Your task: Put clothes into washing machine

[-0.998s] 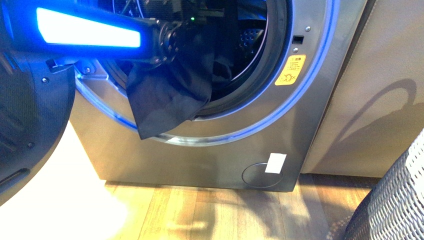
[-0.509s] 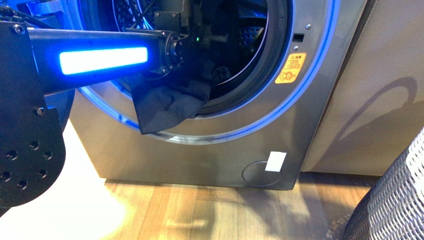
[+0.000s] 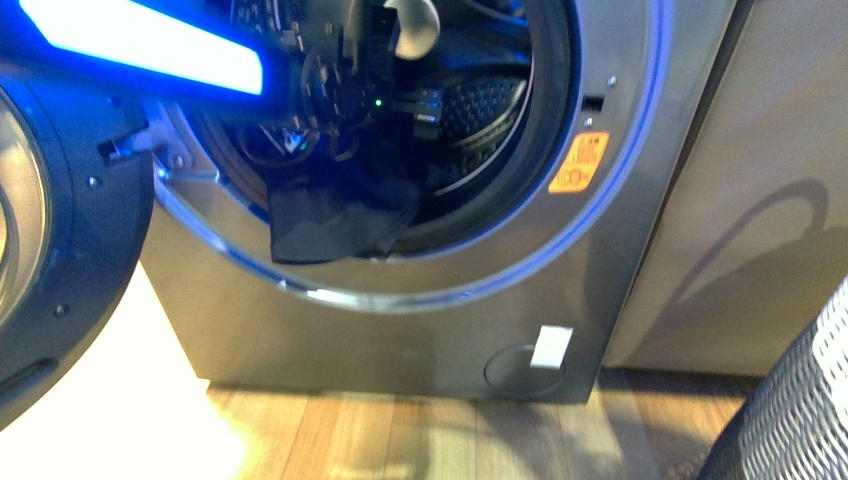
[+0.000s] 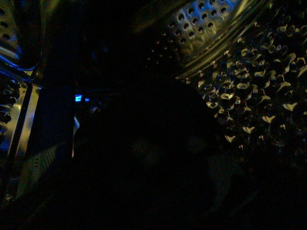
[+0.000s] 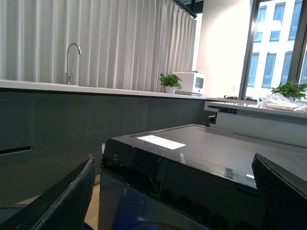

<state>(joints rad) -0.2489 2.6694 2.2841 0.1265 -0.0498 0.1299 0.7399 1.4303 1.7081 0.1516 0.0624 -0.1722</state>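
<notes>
Hanging over the porthole's lower rim, the clothes (image 3: 325,215) are being draped half inside the washing machine (image 3: 420,310). Deeper in the drum, the left gripper (image 3: 395,100) is being obscured; its fingers' state cannot be told. The right gripper's fingers (image 5: 57,201) are being held apart, empty.

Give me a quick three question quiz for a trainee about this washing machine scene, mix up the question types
1. True or false: the clothes lie wholly inside the washing machine.
2. Which arm reaches into the porthole? A) left B) right C) neither
3. Fill in: the right gripper, in its wrist view, looks across the washer's ___.

Key
1. False: a dark fold hangs over the porthole's lower rim.
2. A: the left arm with its blue light strip.
3. Top; its jaws stand wide apart and empty.
</notes>
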